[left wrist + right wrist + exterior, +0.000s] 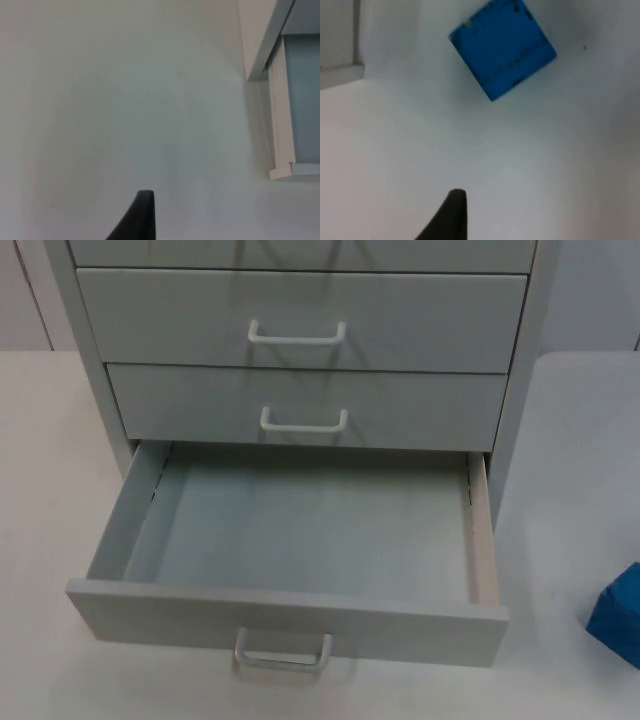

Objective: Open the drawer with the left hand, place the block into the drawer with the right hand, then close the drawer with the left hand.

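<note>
Blue cube-shaped block (502, 47) sits on the white table top (560, 680), right of the pulled-out, empty bottom drawer of the grey cabinet (300, 615). Judging from this, a skewed grasp on the rotated block could knock it away or drop it short of the drawer. The right gripper (451, 212) hovers over the table near the block; the left gripper (140, 215) waits beside the drawer's left corner. Whether either is open, I cannot tell.
</note>
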